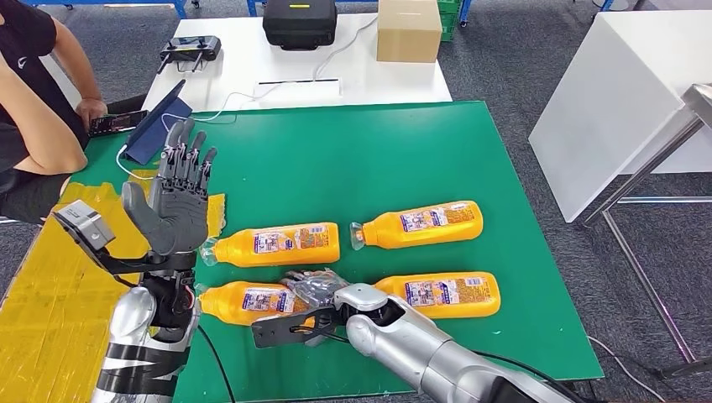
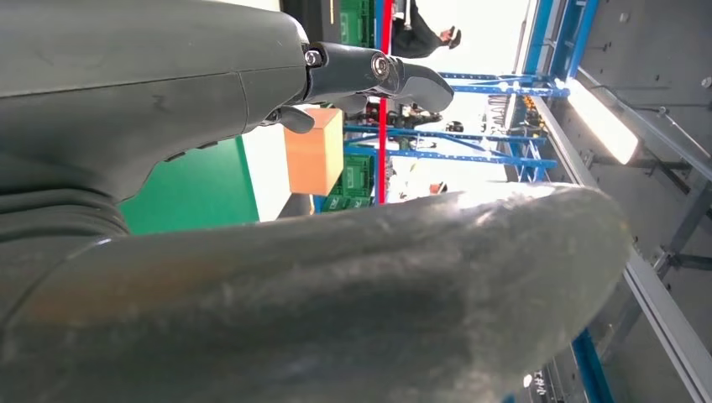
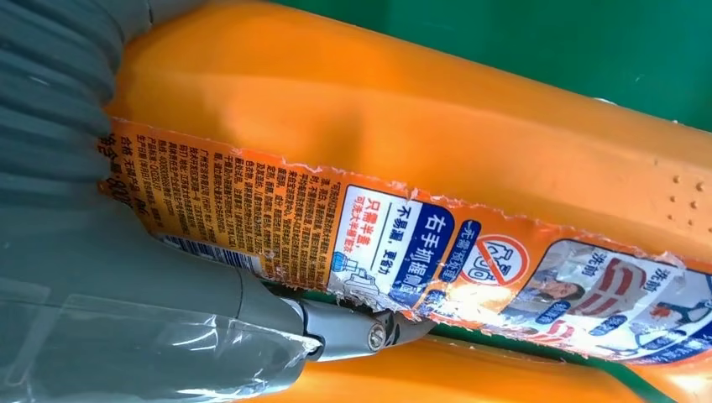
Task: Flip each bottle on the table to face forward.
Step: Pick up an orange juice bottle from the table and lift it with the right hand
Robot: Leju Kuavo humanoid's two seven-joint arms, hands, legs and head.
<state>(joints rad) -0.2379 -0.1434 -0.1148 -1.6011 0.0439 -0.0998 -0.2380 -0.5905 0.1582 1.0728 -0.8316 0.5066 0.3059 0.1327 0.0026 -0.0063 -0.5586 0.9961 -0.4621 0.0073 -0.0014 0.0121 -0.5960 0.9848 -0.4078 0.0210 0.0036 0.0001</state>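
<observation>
With my right hand (image 1: pixel 315 294) lying over the near-left bottle (image 1: pixel 243 302), its fingers (image 1: pixel 312 284) curl around the body, and I judge this as a grasp set for rolling it over. The right wrist view shows the back label with small print and a barcode facing up, which is likely why this one needs turning. My left hand (image 1: pixel 178 197) is raised above the desk's (image 1: pixel 353 159) left side, palm up, fingers spread and holding nothing; I take it as parked out of the way.

Four orange bottles lie flat on the green desk in two rows. Near-left bottle: long axis runs left to right, cap toward the left, base toward the right. The far-left bottle (image 1: pixel 273 244), far-right bottle (image 1: pixel 420 224) and near-right bottle (image 1: pixel 445 294) lie the same way, caps left. Their labels look like the printed backs too, though I cannot read them from the head view.

A person (image 1: pixel 34 109) sits at the far left corner.
</observation>
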